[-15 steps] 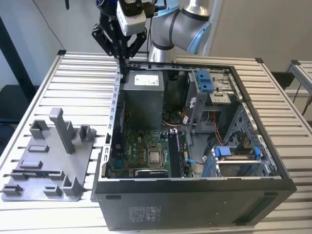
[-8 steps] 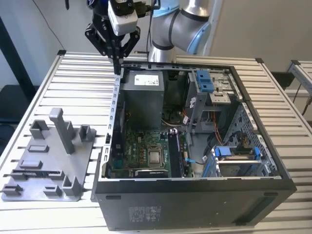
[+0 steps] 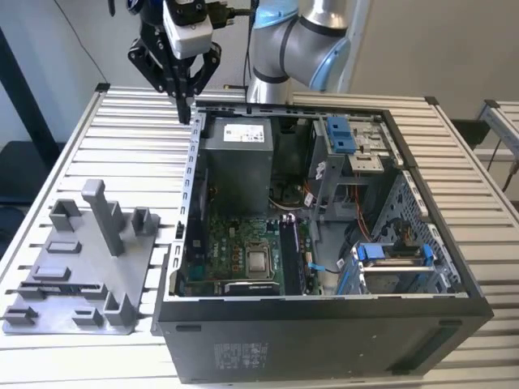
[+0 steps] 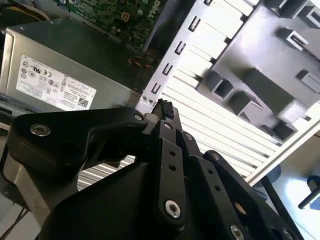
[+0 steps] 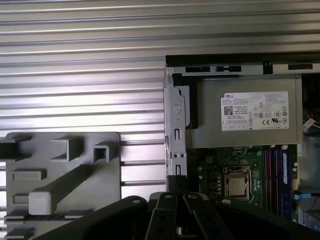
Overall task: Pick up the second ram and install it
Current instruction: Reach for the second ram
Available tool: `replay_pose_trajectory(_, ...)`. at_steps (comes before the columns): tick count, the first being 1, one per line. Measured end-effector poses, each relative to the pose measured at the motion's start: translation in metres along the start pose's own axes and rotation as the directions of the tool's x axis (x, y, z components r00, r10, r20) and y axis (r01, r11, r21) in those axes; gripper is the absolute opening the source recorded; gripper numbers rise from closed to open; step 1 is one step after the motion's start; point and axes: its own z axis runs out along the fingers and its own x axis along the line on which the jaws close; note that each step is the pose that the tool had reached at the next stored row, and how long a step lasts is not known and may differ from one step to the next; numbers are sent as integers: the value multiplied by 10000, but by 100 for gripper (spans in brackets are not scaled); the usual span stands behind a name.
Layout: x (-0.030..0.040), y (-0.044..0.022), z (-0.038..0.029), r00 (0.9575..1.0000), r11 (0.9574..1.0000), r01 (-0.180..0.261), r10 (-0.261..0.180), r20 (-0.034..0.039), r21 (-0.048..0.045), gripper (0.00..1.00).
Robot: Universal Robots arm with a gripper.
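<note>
Second ram (image 3: 69,285): seen as a slim dark strip, edge-on, seated in a slot of the grey fixture (image 3: 89,275), in its near part. In the first wrist view the same strip (image 5: 35,218) runs along the fixture (image 5: 60,165) between grey blocks. Nothing is touching it.

Gripper (image 3: 187,112): hanging well apart from the ram, above the far corner of the computer case (image 3: 324,340) on the exterior view's left. Its fingers are pressed together, tips meeting, and nothing can be made out between them. In the second wrist view the closed tips (image 4: 162,107) sit over the case's perforated side rail.

Surroundings: the fixture lies on the slatted table (image 3: 130,138), just beside the open case on the exterior view's left. Inside the case, the power supply (image 3: 235,154) sits at the far end and the motherboard (image 3: 243,251) nearer.
</note>
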Motion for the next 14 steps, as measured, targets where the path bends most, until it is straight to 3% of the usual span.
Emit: replay_pose_trajectory(14, 300, -18, -7, 10000, 10000, 55, -55, -3, -1, 11)
